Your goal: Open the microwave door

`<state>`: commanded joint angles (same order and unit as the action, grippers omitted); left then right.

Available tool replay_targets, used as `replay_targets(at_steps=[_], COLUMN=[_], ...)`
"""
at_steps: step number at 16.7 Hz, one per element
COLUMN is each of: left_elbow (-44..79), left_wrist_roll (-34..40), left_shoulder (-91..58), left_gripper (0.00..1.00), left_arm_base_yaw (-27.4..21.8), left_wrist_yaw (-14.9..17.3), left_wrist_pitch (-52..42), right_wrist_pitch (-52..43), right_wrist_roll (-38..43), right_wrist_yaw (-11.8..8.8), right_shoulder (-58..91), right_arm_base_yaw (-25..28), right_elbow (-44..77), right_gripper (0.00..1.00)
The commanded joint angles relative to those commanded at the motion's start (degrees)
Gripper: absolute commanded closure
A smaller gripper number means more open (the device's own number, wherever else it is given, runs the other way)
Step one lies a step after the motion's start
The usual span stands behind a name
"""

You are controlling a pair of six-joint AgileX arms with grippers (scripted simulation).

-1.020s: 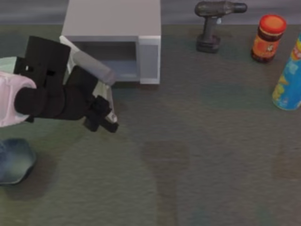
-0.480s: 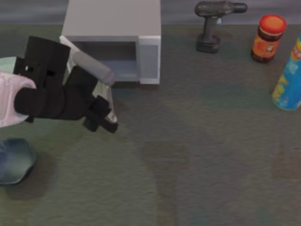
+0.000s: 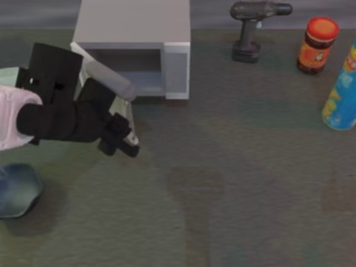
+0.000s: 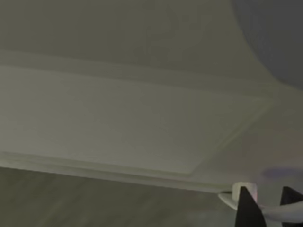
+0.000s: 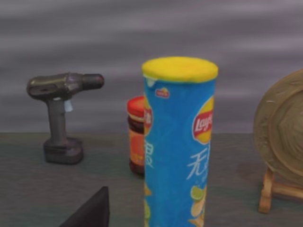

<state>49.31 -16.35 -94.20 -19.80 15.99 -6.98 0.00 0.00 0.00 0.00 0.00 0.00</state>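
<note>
The microwave (image 3: pixel 133 25) at the tabletop's (image 3: pixel 233 183) far edge is silver-grey with a flat pale top; the microwave door (image 4: pixel 128 127) is pale, silver-framed. The left gripper (image 3: pixel 121 140) is black on a white arm. The tabletop is mottled dark green. The drill (image 3: pixel 253 28) is dark grey, the jar (image 3: pixel 317 44) dark red with an orange-red lid, the crisp can (image 5: pixel 179 142) blue with a yellow lid

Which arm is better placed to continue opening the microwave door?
Left. The left gripper is already at the free edge of the microwave door, which stands swung out from the microwave. The right arm is not visible in the top view.
</note>
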Motion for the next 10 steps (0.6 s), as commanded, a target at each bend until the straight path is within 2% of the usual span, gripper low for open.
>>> replay_targets(at_steps=[10], left_elbow=[-0.5], left_wrist_roll=[-6.2], left_shoulder=[0.8], left_gripper=[1.0], left_arm_base_yaw=[3.2], left_wrist_yaw=[4.0], left_wrist_pitch=[-2.1], right_wrist_pitch=[0.0], right_wrist_roll=[0.0], right_wrist_yaw=[0.0], right_shoulder=[0.0], right_arm_base_yaw=[0.0], right_elbow=[0.0], right_gripper=[0.0])
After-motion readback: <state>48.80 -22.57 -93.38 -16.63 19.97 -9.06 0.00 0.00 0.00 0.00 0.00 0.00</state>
